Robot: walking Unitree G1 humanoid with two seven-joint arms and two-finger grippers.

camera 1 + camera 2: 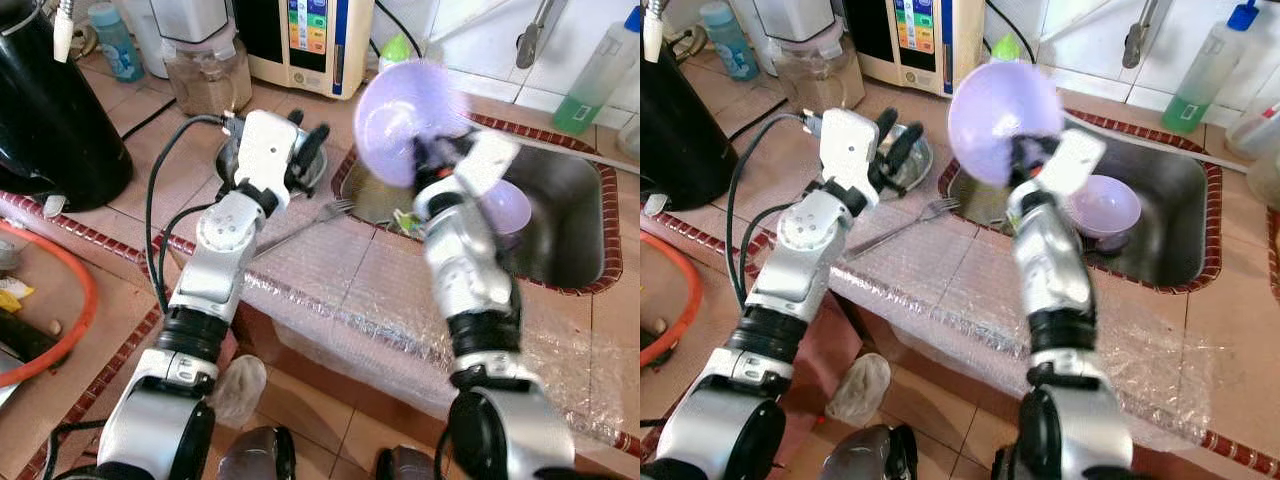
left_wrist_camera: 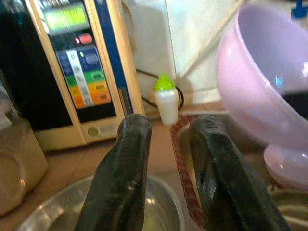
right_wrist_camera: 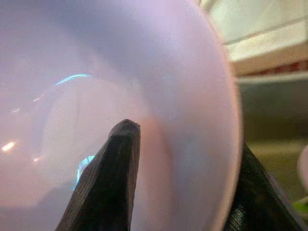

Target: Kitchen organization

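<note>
My right gripper [image 1: 432, 152] is shut on the rim of a lilac plastic bowl [image 1: 405, 118], held tilted in the air over the left end of the steel sink [image 1: 572, 210]. One finger [image 3: 110, 178] lies inside the bowl, the other behind its rim. A second lilac bowl [image 1: 1105, 205] sits in the sink. My left gripper [image 1: 308, 148] hovers open just above a steel bowl [image 2: 159, 211] on the tiled counter, with nothing between its fingers [image 2: 120, 168]. A fork [image 1: 300, 228] lies on the counter between the steel bowl and the sink.
A cream microwave oven [image 1: 305, 40], a blender jar [image 1: 205, 65] and a black appliance [image 1: 50, 110] stand at the back left. A small green-capped bottle [image 2: 166, 98] and a green soap bottle [image 1: 592, 75] stand by the wall. Bubble wrap [image 1: 350, 290] covers the counter's front edge.
</note>
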